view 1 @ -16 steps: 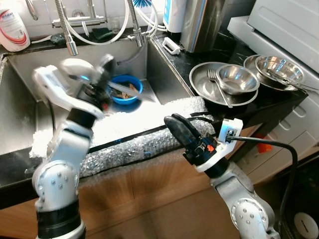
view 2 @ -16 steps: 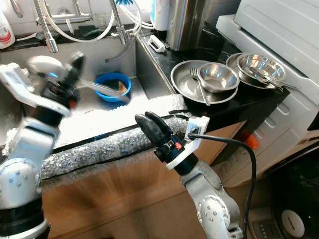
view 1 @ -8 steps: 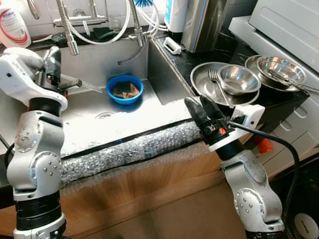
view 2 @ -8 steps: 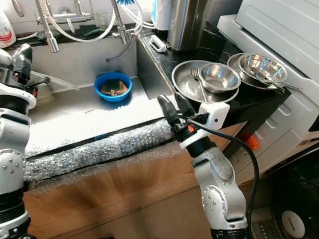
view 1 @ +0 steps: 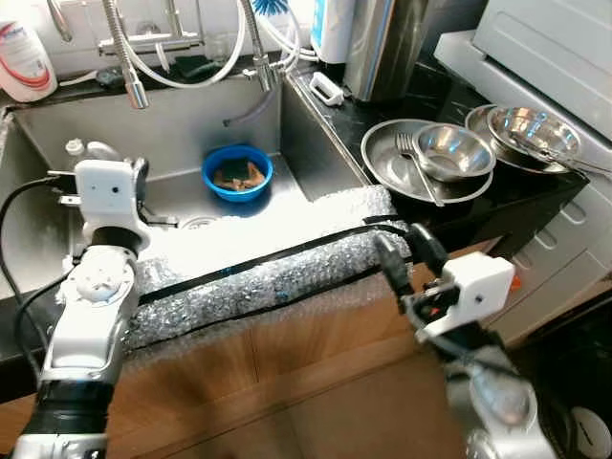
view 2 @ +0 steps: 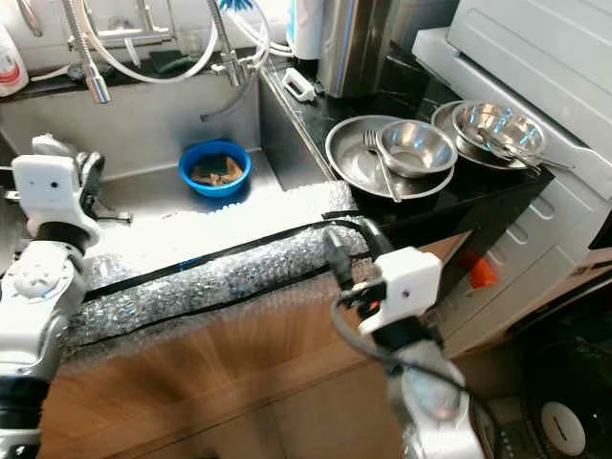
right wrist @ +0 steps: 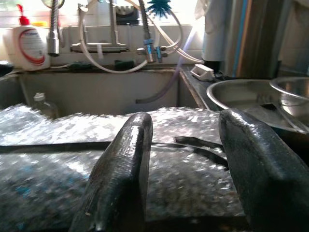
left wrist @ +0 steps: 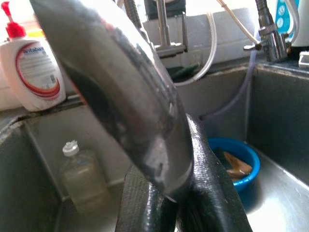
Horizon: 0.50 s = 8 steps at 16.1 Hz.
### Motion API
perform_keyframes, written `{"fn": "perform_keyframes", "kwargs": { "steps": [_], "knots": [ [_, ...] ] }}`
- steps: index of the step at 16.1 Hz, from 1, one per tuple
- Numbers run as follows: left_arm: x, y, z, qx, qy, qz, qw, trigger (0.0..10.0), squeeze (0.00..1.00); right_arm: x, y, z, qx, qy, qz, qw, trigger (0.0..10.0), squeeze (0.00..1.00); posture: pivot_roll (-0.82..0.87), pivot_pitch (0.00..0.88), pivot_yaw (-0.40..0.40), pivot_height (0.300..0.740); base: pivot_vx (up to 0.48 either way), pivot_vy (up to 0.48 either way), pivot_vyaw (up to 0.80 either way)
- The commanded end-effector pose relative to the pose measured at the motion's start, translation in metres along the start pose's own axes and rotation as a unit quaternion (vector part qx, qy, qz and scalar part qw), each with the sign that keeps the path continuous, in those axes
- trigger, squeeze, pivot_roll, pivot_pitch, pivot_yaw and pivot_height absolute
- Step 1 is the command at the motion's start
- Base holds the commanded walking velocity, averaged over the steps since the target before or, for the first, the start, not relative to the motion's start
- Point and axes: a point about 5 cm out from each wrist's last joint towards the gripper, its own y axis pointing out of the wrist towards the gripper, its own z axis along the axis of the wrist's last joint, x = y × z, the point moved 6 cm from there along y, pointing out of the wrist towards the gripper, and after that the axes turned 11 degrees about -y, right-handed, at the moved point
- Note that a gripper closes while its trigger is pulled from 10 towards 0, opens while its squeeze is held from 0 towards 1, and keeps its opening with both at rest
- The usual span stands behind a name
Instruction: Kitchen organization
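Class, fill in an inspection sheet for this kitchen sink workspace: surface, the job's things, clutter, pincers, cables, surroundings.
Surface: steel sink; bubble wrap along its front edge.
Job's things: blue bowl holding scraps in the sink; fork on a steel plate; steel bowls on the black counter.
Clutter: small bottle in the sink; soap bottle behind it.
Pincers: left pincer shut on a metal utensil over the sink; right pincer open above the bubble wrap.
Cables: black cable at the left arm; hoses at the taps.
Surroundings: white appliance; wooden cabinet front.
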Motion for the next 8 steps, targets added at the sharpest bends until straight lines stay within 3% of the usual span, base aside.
{"fn": "perform_keyframes", "kwargs": {
  "steps": [1, 5, 7, 8],
  "knots": [
    [0.003, 0.002, -0.002, 0.003, 0.019, -0.006, 1.000, 10.0, 0.00, 0.001, -0.003, 0.001, 0.001, -0.009, -0.009, 1.000, 10.0, 0.00, 0.04, 0.120, -0.039, 0.740, 0.000, 0.000, 0.00],
    [0.003, 0.012, -0.013, -0.003, 0.046, -0.003, 0.999, 10.0, 0.00, -0.003, -0.004, -0.001, 0.003, -0.022, -0.023, 0.999, 10.0, 0.00, 0.05, 0.093, -0.032, 0.740, 0.000, 0.000, 0.00],
    [0.003, 0.013, -0.017, -0.012, 0.032, -0.005, 0.999, 10.0, 0.00, -0.004, -0.005, -0.003, 0.000, -0.016, -0.028, 0.999, 10.0, 0.00, 0.05, 0.083, -0.028, 0.740, 0.000, 0.000, 0.00],
    [0.002, 0.013, -0.018, -0.013, 0.018, -0.001, 1.000, 10.0, 0.64, -0.005, -0.006, -0.004, -0.002, -0.019, -0.027, 0.999, 10.0, 0.00, 0.05, 0.080, -0.027, 0.740, 0.000, 0.000, 0.00]
  ]
}}
